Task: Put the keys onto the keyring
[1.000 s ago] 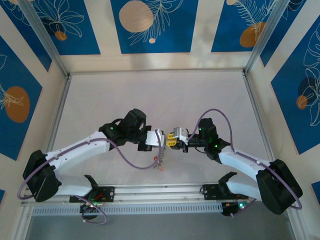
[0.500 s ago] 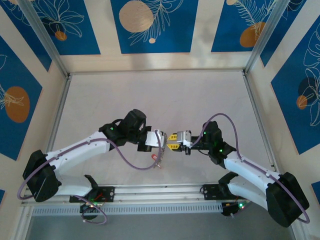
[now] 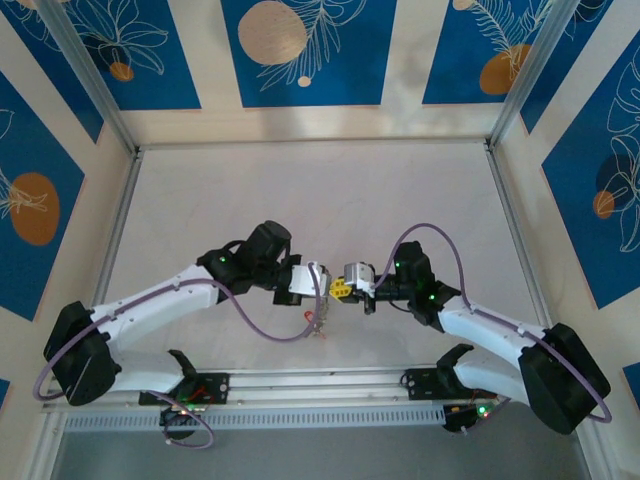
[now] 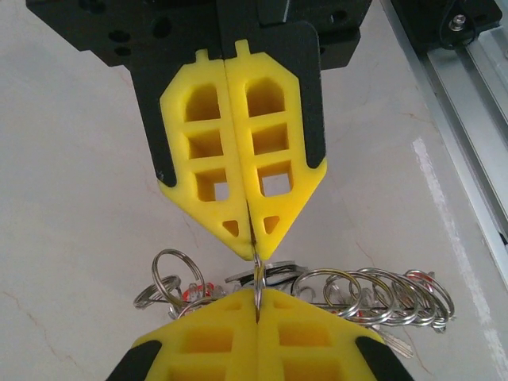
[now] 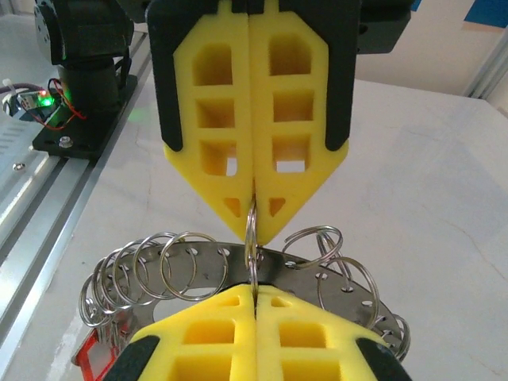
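Note:
The keyring (image 5: 333, 279) is a grey perforated metal ring fringed with many silver split rings; it hangs between my two grippers above the table. Edge-on, the keyring (image 4: 274, 274) has keys (image 4: 189, 294) with red heads dangling behind it. One red key (image 5: 89, 353) hangs low on the left. My left gripper (image 4: 258, 308) and right gripper (image 5: 254, 295) meet tip to tip. Both are shut on the same small split ring (image 5: 252, 238), one at each end. From above, the left gripper (image 3: 322, 283) faces the right gripper (image 3: 341, 287), with the keyring (image 3: 319, 320) dangling below them.
An aluminium rail (image 3: 320, 385) runs along the table's near edge, close below the hanging bunch. The rail (image 4: 476, 71) also passes on the left in my right wrist view. An arm base with a green light (image 5: 75, 95) stands beside it. Purple cables loop off both wrists.
Half a second ago the right gripper's jaws stood slightly apart; they have now closed on the split ring at the left gripper's tips. The left arm has held still.

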Controlling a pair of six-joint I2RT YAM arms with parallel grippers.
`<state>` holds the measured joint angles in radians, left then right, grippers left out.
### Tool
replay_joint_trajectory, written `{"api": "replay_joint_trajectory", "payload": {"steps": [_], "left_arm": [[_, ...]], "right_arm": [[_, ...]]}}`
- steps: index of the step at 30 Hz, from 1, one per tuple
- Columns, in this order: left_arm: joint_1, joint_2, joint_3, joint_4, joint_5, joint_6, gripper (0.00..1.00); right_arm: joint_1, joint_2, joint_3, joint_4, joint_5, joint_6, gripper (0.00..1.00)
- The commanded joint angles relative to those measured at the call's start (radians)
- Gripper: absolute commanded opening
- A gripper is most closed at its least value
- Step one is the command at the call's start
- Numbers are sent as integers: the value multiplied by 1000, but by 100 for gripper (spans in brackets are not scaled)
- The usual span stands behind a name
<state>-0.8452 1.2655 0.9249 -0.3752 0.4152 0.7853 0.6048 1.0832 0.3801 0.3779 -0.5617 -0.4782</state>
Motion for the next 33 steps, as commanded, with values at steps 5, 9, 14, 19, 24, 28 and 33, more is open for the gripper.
{"api": "replay_joint_trajectory", "payload": {"steps": [5, 9, 14, 19, 24, 28, 33], "left_arm": [[8, -59, -35, 108, 47, -23, 0], [12, -59, -47, 143, 63, -42, 0], [15, -41, -63, 189, 75, -64, 0], [18, -31, -66, 192, 89, -72, 0], [19, -31, -68, 195, 94, -72, 0], [19, -28, -70, 206, 106, -81, 0], [21, -34, -74, 217, 105, -88, 0]], "right_arm": [[9, 53, 32, 28, 10, 39, 0], [10, 99, 49, 36, -4, 58, 0], [18, 108, 54, 95, -30, 85, 7], [10, 53, 19, 141, -7, 78, 20], [-2, 1, -1, 133, -13, 69, 21], [-2, 2, 3, 130, -27, 71, 20], [-2, 32, 5, 147, -26, 80, 18]]}}
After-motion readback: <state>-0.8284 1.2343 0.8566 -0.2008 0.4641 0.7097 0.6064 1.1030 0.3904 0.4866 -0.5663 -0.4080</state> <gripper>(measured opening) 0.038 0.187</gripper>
